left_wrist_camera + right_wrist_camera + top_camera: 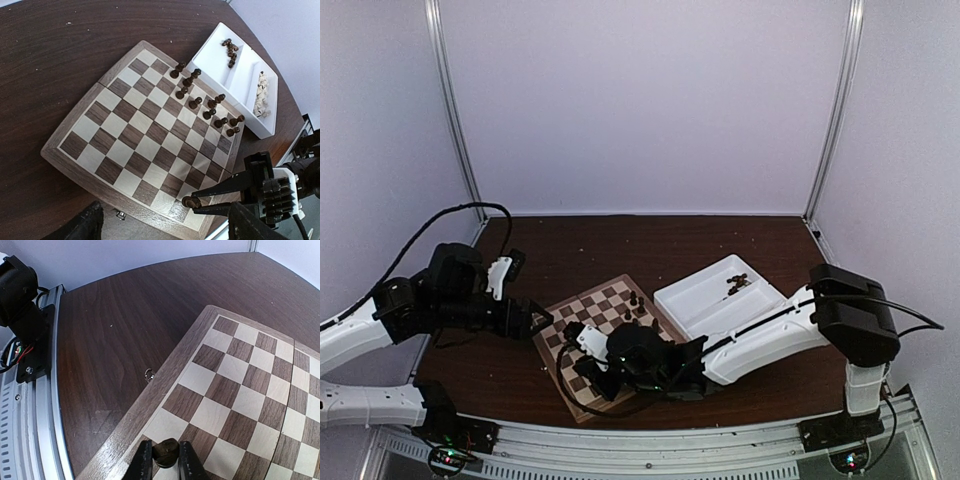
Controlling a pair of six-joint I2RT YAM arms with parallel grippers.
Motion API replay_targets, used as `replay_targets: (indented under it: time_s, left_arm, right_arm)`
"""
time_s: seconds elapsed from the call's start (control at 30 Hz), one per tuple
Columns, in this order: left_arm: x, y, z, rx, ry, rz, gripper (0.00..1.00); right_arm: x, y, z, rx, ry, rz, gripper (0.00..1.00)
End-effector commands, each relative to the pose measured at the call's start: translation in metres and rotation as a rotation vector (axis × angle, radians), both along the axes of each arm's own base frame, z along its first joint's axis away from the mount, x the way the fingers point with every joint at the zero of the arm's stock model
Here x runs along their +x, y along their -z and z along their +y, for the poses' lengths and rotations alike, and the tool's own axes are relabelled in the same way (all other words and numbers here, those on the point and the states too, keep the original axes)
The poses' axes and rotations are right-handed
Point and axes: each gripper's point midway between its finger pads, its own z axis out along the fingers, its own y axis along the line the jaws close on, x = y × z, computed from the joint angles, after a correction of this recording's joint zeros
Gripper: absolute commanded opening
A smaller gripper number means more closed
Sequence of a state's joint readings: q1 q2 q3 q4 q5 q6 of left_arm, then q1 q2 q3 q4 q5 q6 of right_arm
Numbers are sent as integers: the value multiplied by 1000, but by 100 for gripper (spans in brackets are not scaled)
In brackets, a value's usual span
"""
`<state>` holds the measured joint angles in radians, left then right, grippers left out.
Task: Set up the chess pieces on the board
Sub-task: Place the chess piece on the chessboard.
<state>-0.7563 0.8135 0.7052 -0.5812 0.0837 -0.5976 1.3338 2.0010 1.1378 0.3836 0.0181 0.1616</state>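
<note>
The chessboard [592, 306] lies on the dark table, also in the left wrist view [145, 130] and the right wrist view [240, 390]. Several dark chess pieces [200, 97] stand along its right edge. My right gripper [166, 460] is shut on one dark piece [166, 451], holding it over a square just in from the board's near edge. The left wrist view shows that piece [191, 202] between the right fingers [220, 189]. My left gripper [538, 320] is open and empty beside the board's left edge, its dark fingers [85, 226] wide apart.
A white three-compartment tray [705, 295] sits right of the board, holding several dark pieces [230, 47] and cream pieces [260, 92]. A small metal latch [149, 374] sticks out of the board's border. The table's front rail [35, 405] is close by.
</note>
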Motion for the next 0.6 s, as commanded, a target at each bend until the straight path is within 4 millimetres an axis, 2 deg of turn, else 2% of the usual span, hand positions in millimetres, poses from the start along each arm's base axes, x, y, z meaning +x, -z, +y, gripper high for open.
replay_targets:
  time_s: [0.0, 0.57]
  left_arm:
    - [5, -7, 2, 8, -4, -35, 86]
    - [2, -8, 6, 9, -14, -40, 86]
  right_arm:
    - [4, -3, 7, 0, 31, -22, 17]
    - [9, 15, 8, -55, 65, -20, 19]
